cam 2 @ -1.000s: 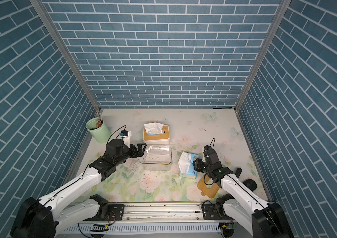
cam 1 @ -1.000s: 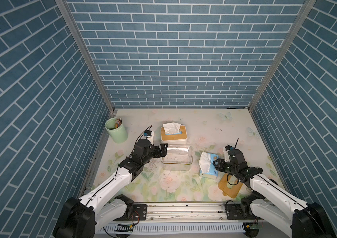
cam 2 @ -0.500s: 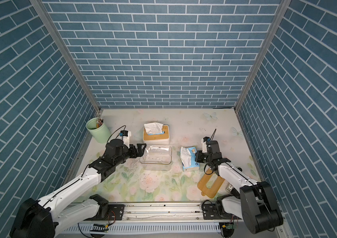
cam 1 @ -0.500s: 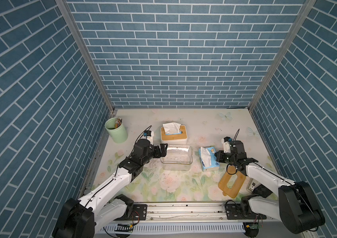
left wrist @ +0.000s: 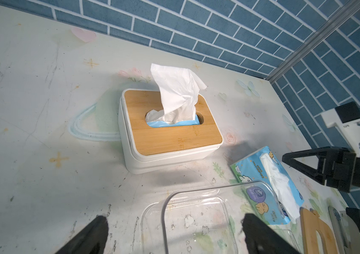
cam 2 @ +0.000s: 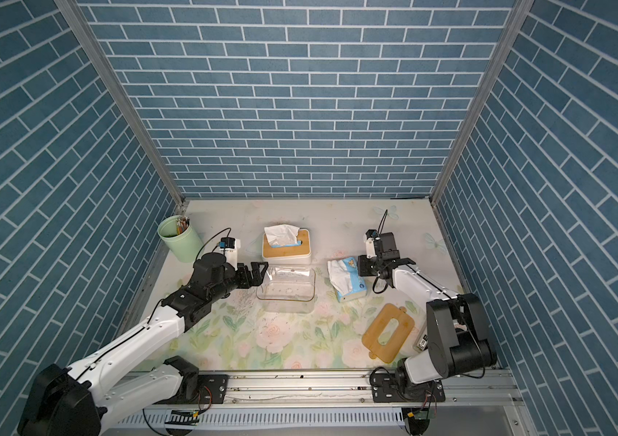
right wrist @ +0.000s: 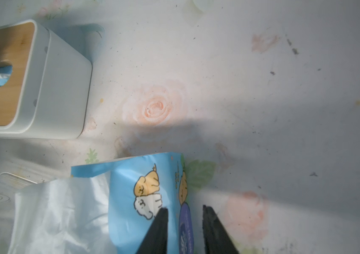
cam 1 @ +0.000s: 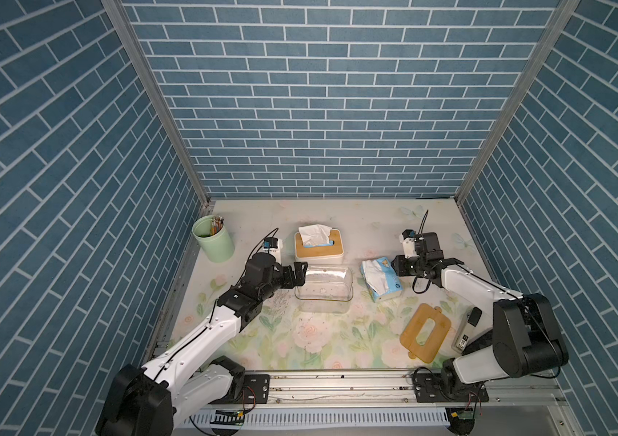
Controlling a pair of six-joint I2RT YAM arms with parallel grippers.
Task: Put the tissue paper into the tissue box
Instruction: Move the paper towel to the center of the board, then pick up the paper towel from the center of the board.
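Well, barely started: pack [cam 1: 380, 278] lies just beside the empty clear box [cam 1: 324, 288], lid [cam 1: 425, 332] off.
Right gripper [right wrist: 184, 218] sits partly open astride the pack's edge, grip unclear; left gripper [cam 1: 301, 272] gapes wide, empty, at the box's end. Top views barely show the right jaws.

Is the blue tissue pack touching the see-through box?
Apart. Both top views show a strip of flowery tablecloth between the tissue pack and the clear box.
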